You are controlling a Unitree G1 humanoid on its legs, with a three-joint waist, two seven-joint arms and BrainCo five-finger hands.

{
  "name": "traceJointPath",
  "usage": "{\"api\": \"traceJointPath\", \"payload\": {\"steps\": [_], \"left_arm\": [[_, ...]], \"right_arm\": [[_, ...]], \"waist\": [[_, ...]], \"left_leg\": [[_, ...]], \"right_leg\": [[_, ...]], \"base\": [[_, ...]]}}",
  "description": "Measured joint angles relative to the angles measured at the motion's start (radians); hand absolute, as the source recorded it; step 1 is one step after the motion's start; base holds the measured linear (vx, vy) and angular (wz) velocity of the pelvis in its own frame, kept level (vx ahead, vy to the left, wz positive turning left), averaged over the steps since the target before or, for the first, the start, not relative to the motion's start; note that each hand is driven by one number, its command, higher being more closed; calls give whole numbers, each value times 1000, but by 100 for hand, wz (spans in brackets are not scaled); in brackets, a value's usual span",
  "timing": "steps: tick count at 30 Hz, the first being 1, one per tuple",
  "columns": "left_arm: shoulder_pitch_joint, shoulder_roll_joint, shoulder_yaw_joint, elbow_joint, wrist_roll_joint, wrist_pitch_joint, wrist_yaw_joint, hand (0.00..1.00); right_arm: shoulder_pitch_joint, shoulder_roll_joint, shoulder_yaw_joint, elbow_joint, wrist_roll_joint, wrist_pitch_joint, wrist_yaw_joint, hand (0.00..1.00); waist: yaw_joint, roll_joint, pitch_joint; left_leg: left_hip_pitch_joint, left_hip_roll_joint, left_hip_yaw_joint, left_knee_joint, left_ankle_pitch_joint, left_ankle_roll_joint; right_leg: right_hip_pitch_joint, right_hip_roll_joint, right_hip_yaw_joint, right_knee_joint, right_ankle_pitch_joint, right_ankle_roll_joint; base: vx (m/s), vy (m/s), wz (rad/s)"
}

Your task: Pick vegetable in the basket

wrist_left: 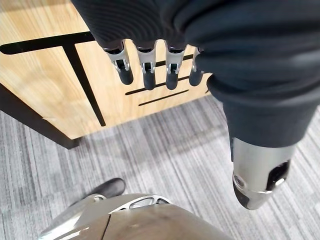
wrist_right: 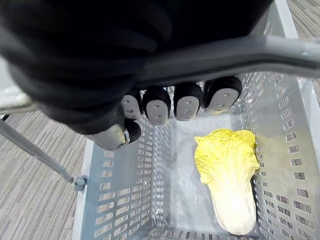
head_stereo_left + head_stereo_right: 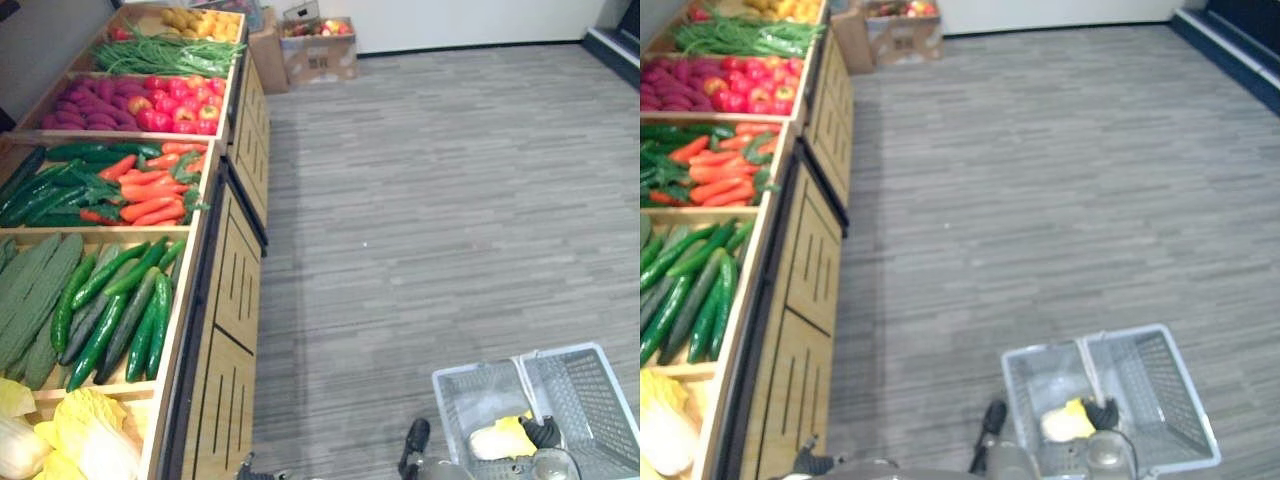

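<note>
Grey mesh basket (image 3: 590, 390) in the left eye view, w/ a yellow-white cabbage (image 3: 500, 438) lying inside it. Wooden veg stand (image 3: 235, 290) is well apart to the basket's left, w/ cucumbers (image 3: 120, 310) and carrots (image 3: 150, 195) in its bins. Right eye view: same layout, cabbage in the basket. Left wrist view: left hand (image 1: 145, 65) faces the veg stand's side panel, fingers fully spread, holding nothing. Right wrist view: right hand (image 2: 187, 102) over the basket, fingers curled round its handle (image 2: 235, 52); cabbage lies on the basket's bottom.

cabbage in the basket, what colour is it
The cabbage is pale yellow, fading to a whitish base; clearest in the right wrist view.
</note>
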Motion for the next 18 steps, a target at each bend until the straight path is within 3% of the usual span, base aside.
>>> {"api": "traceJointPath", "payload": {"steps": [18], "left_arm": [[-11, 2, -54, -19, 0, -2, 0, 0]], "right_arm": [[9, 4, 8, 16, 2, 0, 4, 100]], "waist": [[-1, -6, -4]], "left_leg": [[12, -4, -23, -2, 0, 1]], "right_leg": [[32, -6, -23, -20, 8, 8]], "base": [[11, 24, 4]]}}
